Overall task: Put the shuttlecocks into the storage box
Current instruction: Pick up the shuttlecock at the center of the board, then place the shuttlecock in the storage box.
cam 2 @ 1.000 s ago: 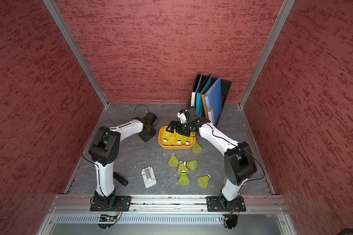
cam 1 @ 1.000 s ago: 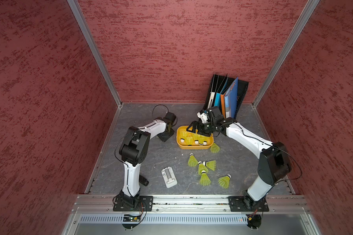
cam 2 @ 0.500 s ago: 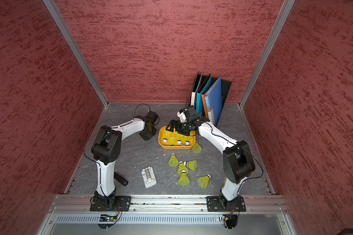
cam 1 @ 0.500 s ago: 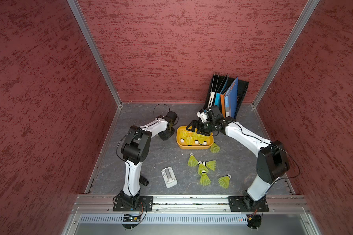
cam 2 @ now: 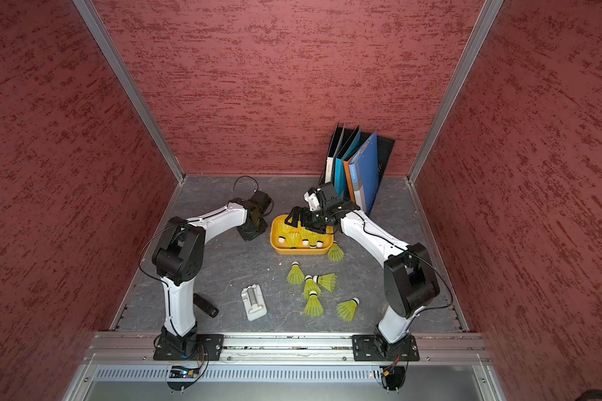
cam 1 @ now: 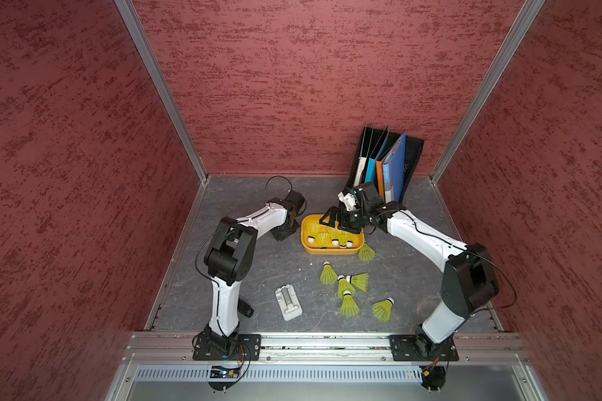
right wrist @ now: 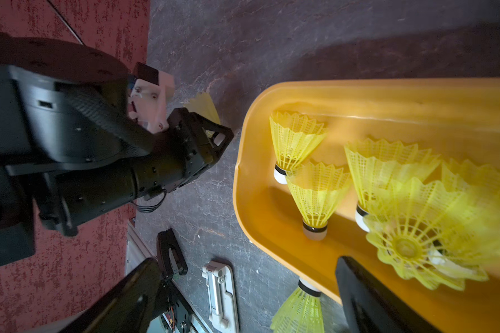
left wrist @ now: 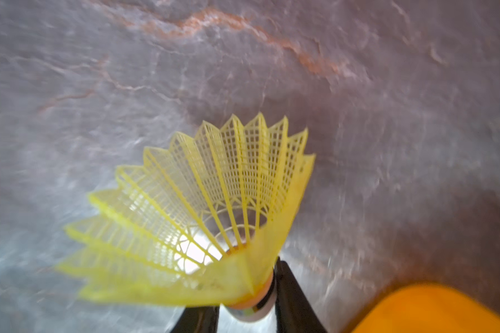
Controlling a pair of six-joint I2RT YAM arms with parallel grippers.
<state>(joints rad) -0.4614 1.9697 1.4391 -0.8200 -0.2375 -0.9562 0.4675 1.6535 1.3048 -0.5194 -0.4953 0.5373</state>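
Observation:
My left gripper (left wrist: pixel 248 308) is shut on the white tip of one shuttlecock (left wrist: pixel 214 201), low over the floor just left of the storage box (left wrist: pixel 433 308). In both top views that gripper (cam 1: pixel 285 227) (cam 2: pixel 252 229) stands beside the orange-yellow storage box (cam 1: pixel 331 250) (cam 2: pixel 299 250). Several shuttlecocks (cam 1: pixel 322 239) (right wrist: pixel 315 196) lie in the box. My right gripper (cam 1: pixel 331 220) (right wrist: pixel 243 302) hangs open over the box, empty. Several more shuttlecocks (cam 1: pixel 349 305) (cam 2: pixel 313 305) lie on the floor in front, one (cam 1: pixel 366 252) against the box's front right corner.
A black file rack with folders (cam 1: pixel 386 163) leans on the back wall behind my right wrist. A white flat stand (cam 1: pixel 288 302) and a small black object (cam 1: pixel 245 309) lie near the front left. Red walls enclose the grey floor.
The left arm has shifted very slightly beside the box. The right arm stays over the box, still open. The shuttlecocks on the floor have not moved.

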